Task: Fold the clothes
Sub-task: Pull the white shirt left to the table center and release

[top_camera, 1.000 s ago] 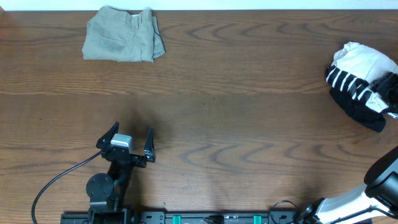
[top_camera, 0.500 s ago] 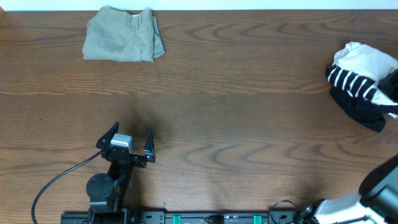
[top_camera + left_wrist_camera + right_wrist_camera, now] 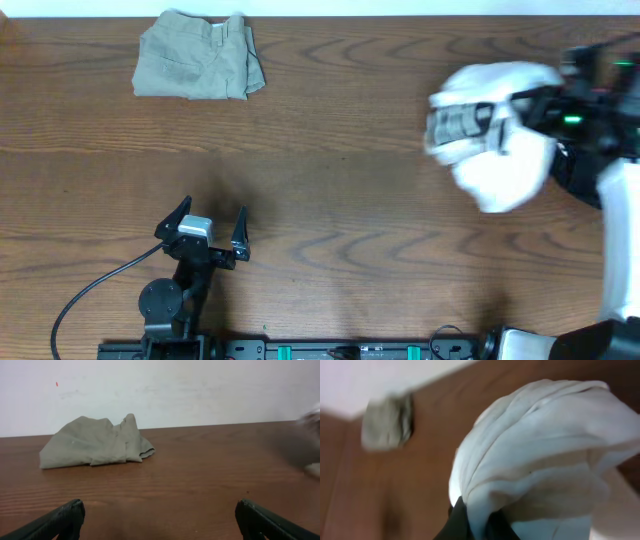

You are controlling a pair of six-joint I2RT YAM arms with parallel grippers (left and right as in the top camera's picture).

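Note:
The white T-shirt (image 3: 495, 150) hangs bunched and blurred above the right side of the table, its black stripes showing on the left fold. My right gripper (image 3: 545, 105) is shut on it; in the right wrist view white cloth (image 3: 540, 445) fills the frame and is pinched between the dark fingers of the gripper (image 3: 477, 520). A dark bundle (image 3: 575, 178) shows just right of the shirt, partly hidden by the arm. The khaki trousers (image 3: 197, 68) lie crumpled at the back left, and are also visible as khaki trousers (image 3: 95, 442) in the left wrist view. My left gripper (image 3: 212, 212) rests open and empty near the front left (image 3: 160, 520).
The left arm's black cable (image 3: 90, 290) loops toward the front edge, where a mounting rail (image 3: 350, 350) runs. A white wall (image 3: 175, 390) stands behind the table's far edge. Bare wood lies between the trousers and the shirt.
My right gripper has closed on the T-shirt and pulled it up and to the left, away from the right edge. The left arm has not moved.

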